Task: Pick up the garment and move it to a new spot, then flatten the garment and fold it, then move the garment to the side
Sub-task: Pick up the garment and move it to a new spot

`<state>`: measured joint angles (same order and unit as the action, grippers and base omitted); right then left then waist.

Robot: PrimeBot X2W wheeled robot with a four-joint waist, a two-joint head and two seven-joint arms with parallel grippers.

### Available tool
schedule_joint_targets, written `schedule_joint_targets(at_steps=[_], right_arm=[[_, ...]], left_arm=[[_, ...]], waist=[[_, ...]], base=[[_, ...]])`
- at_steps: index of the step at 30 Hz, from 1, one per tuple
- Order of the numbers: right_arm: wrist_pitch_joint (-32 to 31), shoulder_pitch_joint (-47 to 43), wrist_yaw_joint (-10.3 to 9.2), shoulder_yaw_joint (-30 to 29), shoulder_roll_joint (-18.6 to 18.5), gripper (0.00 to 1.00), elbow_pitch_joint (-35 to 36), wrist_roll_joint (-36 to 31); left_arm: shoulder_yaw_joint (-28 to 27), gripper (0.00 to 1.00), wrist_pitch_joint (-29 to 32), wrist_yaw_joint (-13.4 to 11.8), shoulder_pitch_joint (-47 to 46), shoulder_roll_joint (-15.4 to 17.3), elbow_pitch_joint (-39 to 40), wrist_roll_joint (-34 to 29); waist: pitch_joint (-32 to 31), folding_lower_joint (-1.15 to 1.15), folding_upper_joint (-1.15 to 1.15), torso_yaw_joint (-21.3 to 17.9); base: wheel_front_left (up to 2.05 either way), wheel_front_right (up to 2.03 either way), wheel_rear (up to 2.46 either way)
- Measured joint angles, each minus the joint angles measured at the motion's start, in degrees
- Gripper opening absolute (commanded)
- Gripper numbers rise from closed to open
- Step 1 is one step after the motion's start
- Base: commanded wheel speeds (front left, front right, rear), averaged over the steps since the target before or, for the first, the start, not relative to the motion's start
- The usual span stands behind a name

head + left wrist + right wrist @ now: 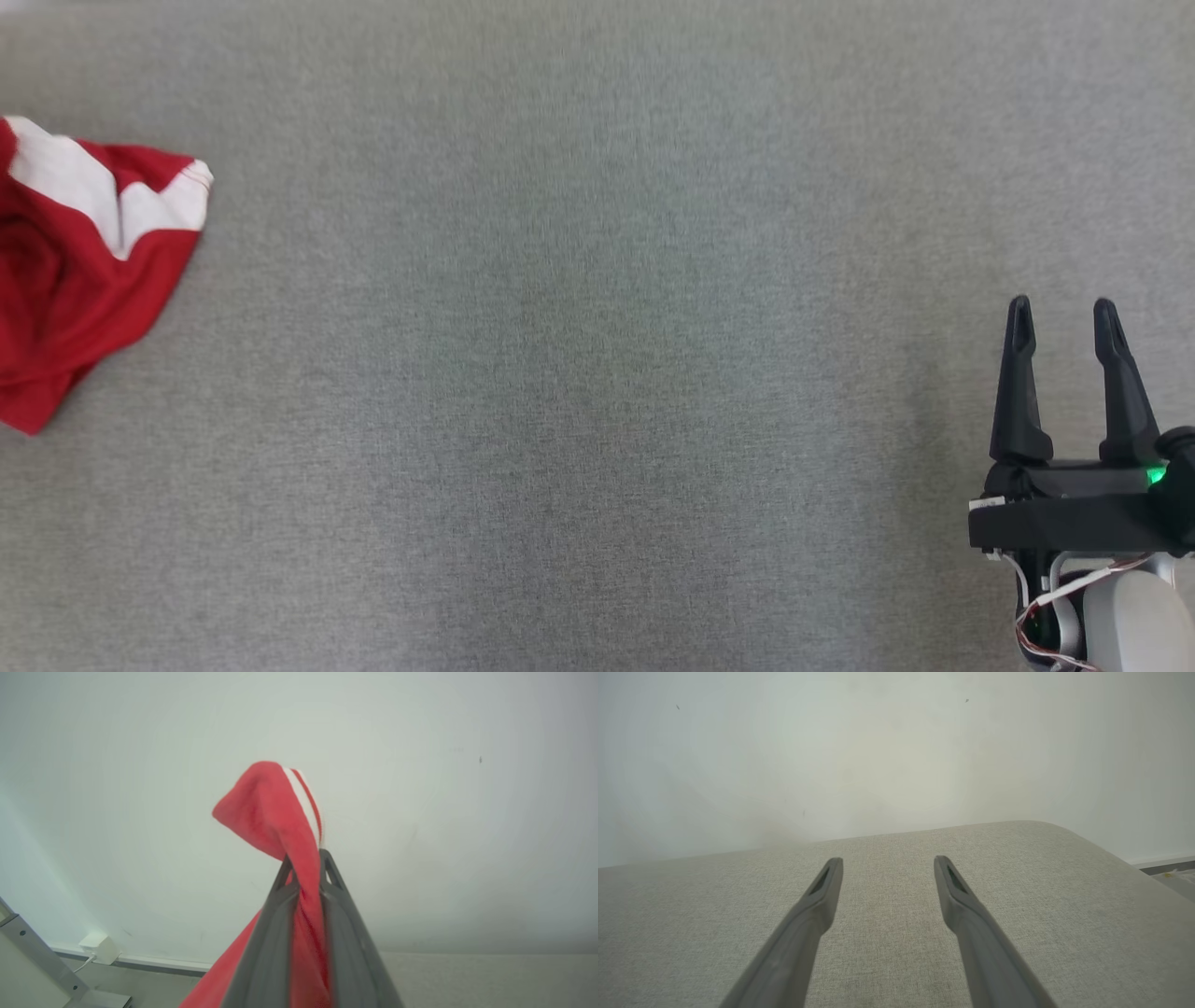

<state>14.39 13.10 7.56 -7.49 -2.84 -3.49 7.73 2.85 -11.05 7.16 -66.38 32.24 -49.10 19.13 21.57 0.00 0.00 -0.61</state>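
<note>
The garment (75, 271) is red cloth with white bands, bunched at the far left edge of the grey table (597, 373) in the head view. In the left wrist view my left gripper (306, 858) is shut on a fold of the garment (275, 812), which sticks up past the fingertips and hangs down between the fingers. My right gripper (1062, 313) stands open at the lower right of the table with nothing between its fingers. The right wrist view shows the same open gripper (887, 865) over bare grey fabric.
A pale wall (878, 751) rises behind the table. The table's rounded far corner (1087, 844) shows in the right wrist view. A white wall box with a cable (99, 948) and a metal frame leg (37, 952) sit low at the left.
</note>
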Motion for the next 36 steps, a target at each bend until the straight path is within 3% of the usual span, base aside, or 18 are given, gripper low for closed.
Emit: schedule_joint_targets(at_steps=[9, 16, 21, 28, 36], right_arm=[[0.60, -1.54, 0.00, -0.71, -0.01, 1.00, -3.48, 3.52], [0.73, -2.29, 0.00, -0.64, -0.04, 1.00, -3.70, 6.47], [0.74, -2.34, 0.00, -0.52, -0.03, 1.00, -4.04, 7.92], [0.74, -2.49, 0.00, -0.71, -0.03, 1.00, -4.30, 9.38], [0.74, -3.47, 0.00, -2.15, -0.03, 1.00, -4.22, 9.29]], left_arm=[[7.20, 0.00, 7.33, 0.34, -5.37, -1.83, 19.53, -1.38], [14.39, 0.00, 13.92, 0.35, -8.83, -8.42, 32.22, 0.24], [18.85, 0.00, 15.93, 0.35, -11.29, -13.93, 33.52, 0.99], [22.99, 0.00, 14.01, 0.33, -12.88, -22.49, 30.31, 2.22], [23.87, 0.00, 10.36, -1.68, -2.25, -24.18, 28.88, 4.50]], waist=[[-5.09, -0.01, -0.01, -2.03], [-6.45, 0.00, -0.01, -7.32], [-6.77, 0.00, -0.01, -11.69], [-6.85, 0.00, -0.01, -17.47], [-7.11, 0.00, 0.00, -19.86]], base=[[0.00, 0.00, 0.00], [0.00, 0.00, 0.00], [0.00, 0.00, 0.00], [0.00, 0.00, 0.00], [0.00, 0.00, 0.00]])
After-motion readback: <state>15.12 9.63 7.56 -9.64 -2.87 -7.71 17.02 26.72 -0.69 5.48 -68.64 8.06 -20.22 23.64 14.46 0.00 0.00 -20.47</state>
